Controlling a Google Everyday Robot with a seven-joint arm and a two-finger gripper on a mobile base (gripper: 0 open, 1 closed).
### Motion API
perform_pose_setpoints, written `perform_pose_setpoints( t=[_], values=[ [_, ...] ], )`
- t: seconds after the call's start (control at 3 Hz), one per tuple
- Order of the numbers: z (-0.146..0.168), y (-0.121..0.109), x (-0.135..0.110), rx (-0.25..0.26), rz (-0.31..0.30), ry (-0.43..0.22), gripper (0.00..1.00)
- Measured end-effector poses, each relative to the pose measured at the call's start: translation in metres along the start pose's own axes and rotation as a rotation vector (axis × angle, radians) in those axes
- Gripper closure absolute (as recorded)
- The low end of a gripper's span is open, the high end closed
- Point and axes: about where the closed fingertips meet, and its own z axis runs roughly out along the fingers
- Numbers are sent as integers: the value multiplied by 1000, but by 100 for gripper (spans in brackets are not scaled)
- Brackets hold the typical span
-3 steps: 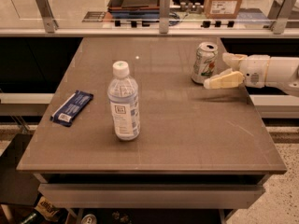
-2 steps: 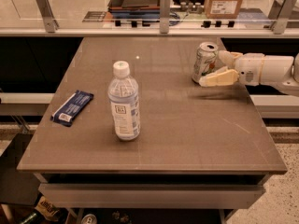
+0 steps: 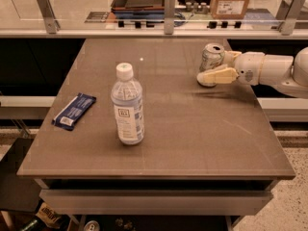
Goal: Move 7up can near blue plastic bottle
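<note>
**Loose hold could tip the can**

The white tool (image 3: 210, 71) sits against the silver-white aluminium 7up can (image 3: 211, 57) at the brown surface's (image 3: 192, 143) far right, well apart from the clear blue plastic bottle (image 3: 127, 105). Whether it is clamped cannot be told.

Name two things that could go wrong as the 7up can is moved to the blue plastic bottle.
The 7up can stands upright between the gripper fingers near the right edge of the table; without a firm grip it might slip out. The blue plastic bottle stands upright mid-table; a can brought in too close could topple it.
</note>
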Motion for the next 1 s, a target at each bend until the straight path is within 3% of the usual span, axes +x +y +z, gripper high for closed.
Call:
perform_pose_setpoints(
  t=[0.67, 1.0],
  values=[
    [7, 4, -3, -25, -16, -21, 64],
    [1, 21, -11, -98, -21, 9, 87]
  ],
)
